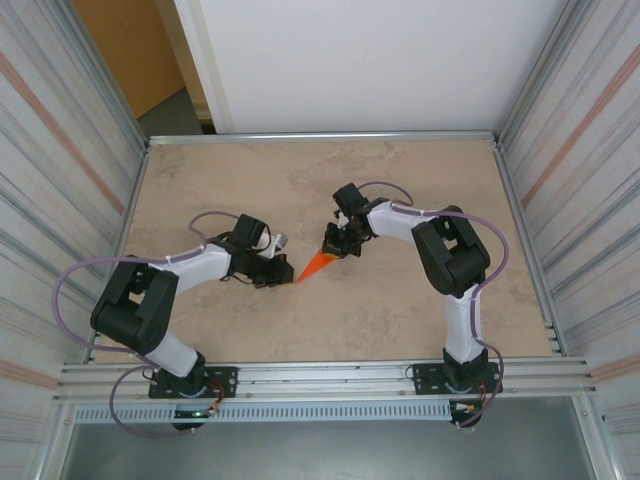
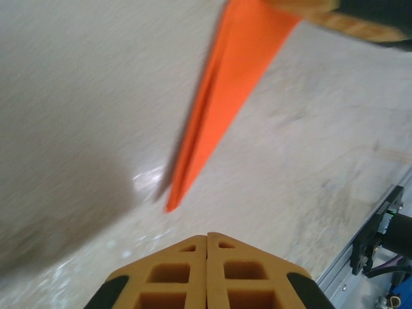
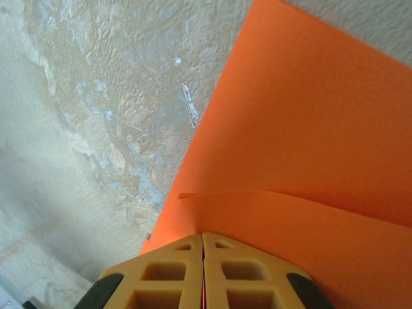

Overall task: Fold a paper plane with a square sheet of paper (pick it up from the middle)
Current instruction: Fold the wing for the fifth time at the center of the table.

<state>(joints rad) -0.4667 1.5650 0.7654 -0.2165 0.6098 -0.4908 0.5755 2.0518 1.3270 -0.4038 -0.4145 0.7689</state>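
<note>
Your right hand point(image 3: 204, 237) grips the narrow, creased bright-orange paper plane point(image 1: 316, 263), centre frame; your left hand point(image 2: 207, 237) is clenched, empty. Folding looks nearly finished. Next, press its fold with your closed left fingers, moving toward the right hand.

Bench point(image 1: 400, 320) far half & near-right corner open, wide room to pass. Mid blocked: paper plane point(image 1: 312, 265) spans btwn right pincer point(image 1: 336, 247), clamped on its wide end, & left pincer point(image 1: 286, 272), closed, just off its tip. Ribbed walls point(image 1: 60, 150) hem L & R sides.
</note>
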